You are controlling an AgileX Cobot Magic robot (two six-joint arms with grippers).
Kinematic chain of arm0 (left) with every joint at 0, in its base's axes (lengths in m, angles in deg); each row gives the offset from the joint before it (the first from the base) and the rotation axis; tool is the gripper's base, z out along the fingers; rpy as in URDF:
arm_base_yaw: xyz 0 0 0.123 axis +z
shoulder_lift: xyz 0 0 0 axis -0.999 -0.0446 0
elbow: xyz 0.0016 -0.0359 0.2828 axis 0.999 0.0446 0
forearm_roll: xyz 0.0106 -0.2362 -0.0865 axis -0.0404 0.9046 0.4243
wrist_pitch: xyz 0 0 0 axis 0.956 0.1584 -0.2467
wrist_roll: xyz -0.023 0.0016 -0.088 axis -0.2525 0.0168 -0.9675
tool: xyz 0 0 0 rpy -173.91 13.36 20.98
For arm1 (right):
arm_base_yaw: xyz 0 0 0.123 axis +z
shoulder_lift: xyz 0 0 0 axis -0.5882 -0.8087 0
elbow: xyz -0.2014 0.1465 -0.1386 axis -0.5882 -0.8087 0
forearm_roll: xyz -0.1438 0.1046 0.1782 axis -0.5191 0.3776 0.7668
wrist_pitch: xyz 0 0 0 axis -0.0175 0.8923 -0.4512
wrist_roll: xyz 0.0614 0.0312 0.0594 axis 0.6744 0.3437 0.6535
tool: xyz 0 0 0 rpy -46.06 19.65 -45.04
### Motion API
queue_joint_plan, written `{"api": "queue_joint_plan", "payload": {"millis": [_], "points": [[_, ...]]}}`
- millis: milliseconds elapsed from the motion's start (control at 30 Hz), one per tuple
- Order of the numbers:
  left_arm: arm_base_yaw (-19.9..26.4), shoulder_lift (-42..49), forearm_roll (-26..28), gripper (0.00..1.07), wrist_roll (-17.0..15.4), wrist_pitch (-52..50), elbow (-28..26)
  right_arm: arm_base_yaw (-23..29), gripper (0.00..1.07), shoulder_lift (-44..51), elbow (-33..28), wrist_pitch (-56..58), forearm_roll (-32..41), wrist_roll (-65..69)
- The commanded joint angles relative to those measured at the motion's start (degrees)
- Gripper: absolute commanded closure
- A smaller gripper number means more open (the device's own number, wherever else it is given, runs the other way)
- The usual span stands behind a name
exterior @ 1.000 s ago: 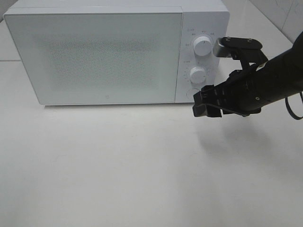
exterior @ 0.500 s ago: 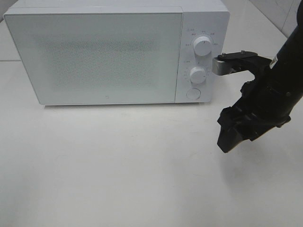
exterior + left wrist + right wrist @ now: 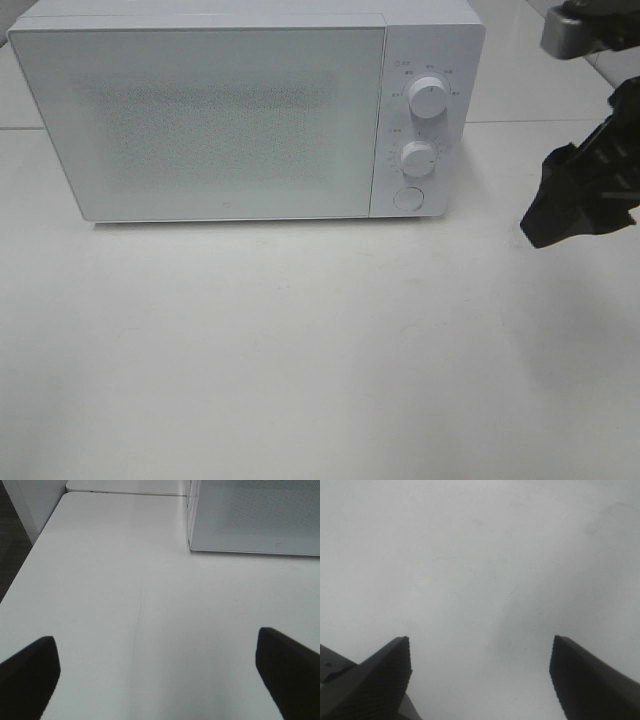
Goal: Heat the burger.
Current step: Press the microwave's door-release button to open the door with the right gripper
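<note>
- Left gripper [image 3: 157, 675]: seen only in its own wrist view. Jaws wide apart, nothing between them. Both dark fingertips [image 3: 27, 677] hang over bare table [image 3: 125, 555].
- A thin faint line [image 3: 140, 612] runs along the table surface ahead of that gripper.
- The table's rounded edge is in the left wrist view, with dark floor [image 3: 10, 555] beyond it.
- Microwave [image 3: 230, 15]: white, fills the 10 to 1 o'clock part of the high view and stands on the table. Its lower front corner [image 3: 192, 547] is ahead of the left gripper, well apart from it.
- Microwave door [image 3: 200, 120]: shut, frosted and speckled. The inside cannot be made out through it.
- Burger: not seen in any view, so I cannot tell where it is.
- Control panel at 3 o'clock of the door: upper knob [image 3: 430, 96], with the lower knob [image 3: 418, 158] at 6 o'clock of it and the round button [image 3: 407, 198] at 6 o'clock of that.
- Right gripper [image 3: 560, 205]: black, at 3 o'clock of the microwave, near it but apart from the panel and above the table.
- In the right wrist view the two fingers [image 3: 375, 680] stand well apart, with only pale table [image 3: 480, 555] between them and nothing gripped.
</note>
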Motion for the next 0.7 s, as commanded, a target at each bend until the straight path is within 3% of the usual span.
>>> {"api": "queue_joint_plan", "payload": {"millis": [33,267,700], "points": [[0.11,0.97,0.17,0.07,0.00,-0.80,0.00,-0.23,0.28,5.21,-0.92,-1.49,-5.39,4.47],[0.11,0.97,0.17,0.07,0.00,-0.80,0.00,-0.23,0.29,15.30,-9.68,-4.07,-10.54,7.33],[0.11,0.97,0.17,0.07,0.00,-0.80,0.00,-0.46,0.31,39.08,-22.69,0.23,-11.00,8.54]]}}
